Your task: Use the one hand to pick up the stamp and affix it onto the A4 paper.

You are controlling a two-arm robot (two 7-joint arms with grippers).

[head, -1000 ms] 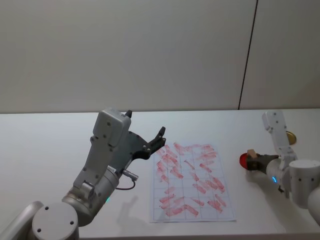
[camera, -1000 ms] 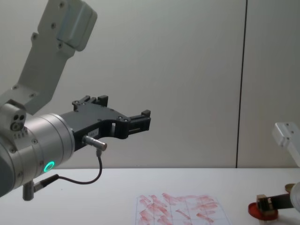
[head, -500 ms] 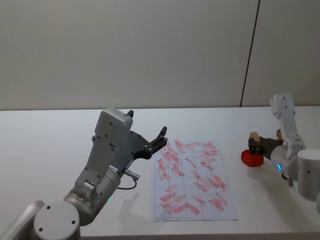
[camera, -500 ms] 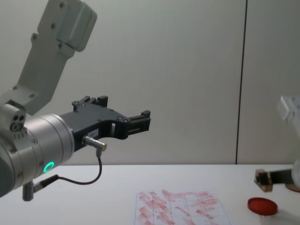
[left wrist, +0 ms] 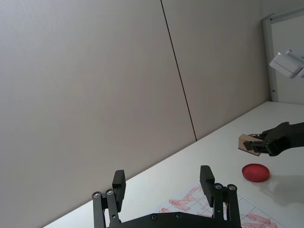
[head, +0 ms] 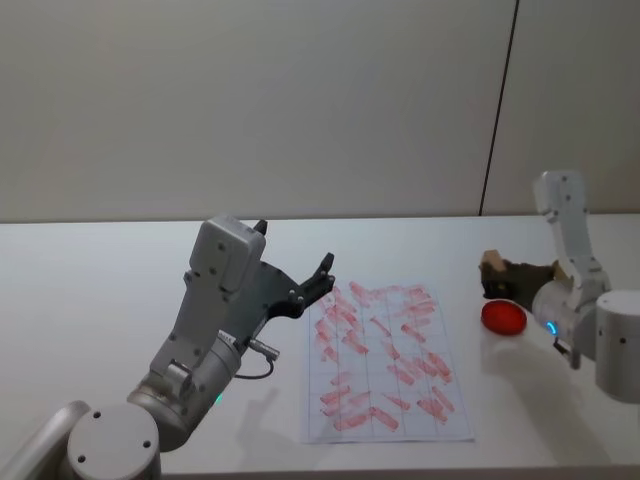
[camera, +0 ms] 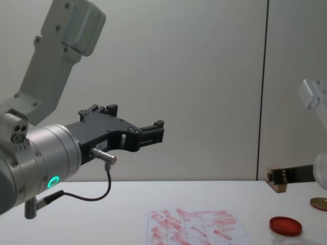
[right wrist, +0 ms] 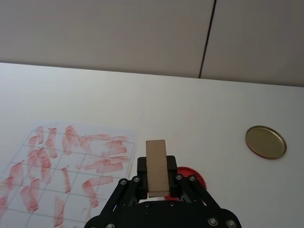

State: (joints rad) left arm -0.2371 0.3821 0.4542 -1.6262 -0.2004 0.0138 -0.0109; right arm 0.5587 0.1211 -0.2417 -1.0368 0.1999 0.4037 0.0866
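One arm works: the right hand (head: pixel 497 268) juts level above the red pad (head: pixel 504 316), jaws clamping the stamp (head: pixel 489 263); the left gripper (left wrist: pixel 163 183) hangs raised, jaws wide.

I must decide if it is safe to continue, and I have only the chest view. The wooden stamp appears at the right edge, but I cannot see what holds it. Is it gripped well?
Observer: Yes. In the right wrist view the right hand is shut on the stamp, which sticks out past it.
Operator: Is the stamp already over the paper?
Observer: Not yet. In the head view it is near the red ink pad, to the right of the paper.
Operator: Does the left hand hold something?
Observer: No. The left wrist view shows the left hand open, with nothing in it.
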